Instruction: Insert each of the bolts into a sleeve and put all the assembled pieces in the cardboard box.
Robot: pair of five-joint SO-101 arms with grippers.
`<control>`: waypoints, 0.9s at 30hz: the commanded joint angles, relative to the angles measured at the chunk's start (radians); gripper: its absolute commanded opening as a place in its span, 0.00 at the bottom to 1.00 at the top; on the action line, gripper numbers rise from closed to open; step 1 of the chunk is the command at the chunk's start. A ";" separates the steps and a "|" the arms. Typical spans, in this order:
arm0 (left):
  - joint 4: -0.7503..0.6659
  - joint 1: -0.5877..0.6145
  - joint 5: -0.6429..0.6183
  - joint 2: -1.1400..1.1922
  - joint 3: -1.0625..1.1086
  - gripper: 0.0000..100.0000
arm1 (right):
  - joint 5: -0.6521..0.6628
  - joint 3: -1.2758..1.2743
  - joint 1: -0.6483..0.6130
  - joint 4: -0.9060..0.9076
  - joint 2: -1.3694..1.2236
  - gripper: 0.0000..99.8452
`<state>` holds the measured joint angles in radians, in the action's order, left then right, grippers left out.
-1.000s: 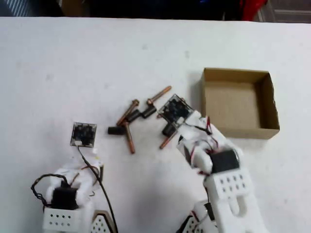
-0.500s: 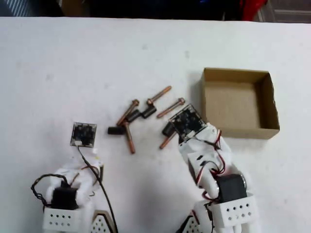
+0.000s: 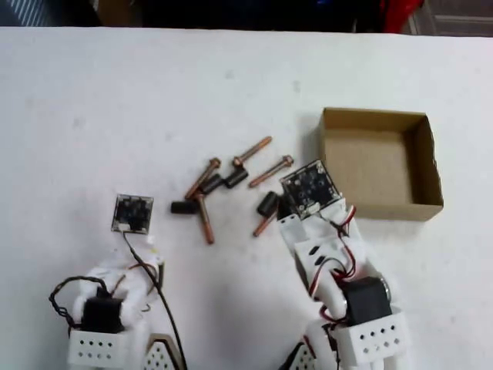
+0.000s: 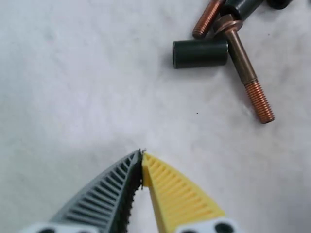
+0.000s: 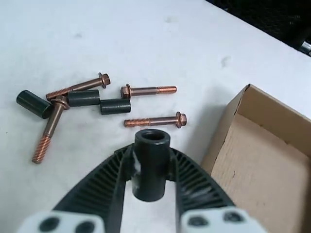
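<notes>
Loose bolts [image 3: 252, 151], sleeves [image 3: 182, 206]; cardboard box [image 3: 381, 206] just beside

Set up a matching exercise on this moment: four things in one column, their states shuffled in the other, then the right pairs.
Things
1. left gripper
2. right gripper
3. cardboard box
4. copper bolt nearest the box

States
A. lies loose, unassembled
B. empty, top open
C. shut on a black sleeve
D. shut on nothing

Pairs: 1-D, 2-C, 3-B, 4-A
</notes>
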<state>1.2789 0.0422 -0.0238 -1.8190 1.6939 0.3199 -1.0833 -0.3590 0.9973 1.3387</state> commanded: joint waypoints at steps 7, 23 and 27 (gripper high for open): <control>0.005 -0.010 0.000 -0.005 0.000 0.02 | -0.011 0.216 -0.024 0.087 0.018 0.02; -0.006 -0.008 0.005 -0.005 0.000 0.02 | -0.002 0.376 -0.022 0.219 0.120 0.02; -0.048 -0.007 0.005 -0.005 0.000 0.02 | 0.000 0.379 -0.021 0.226 0.194 0.02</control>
<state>1.2727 0.0422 -0.0238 -1.8190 1.6939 0.3184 -0.7656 -0.3775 1.2213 1.4891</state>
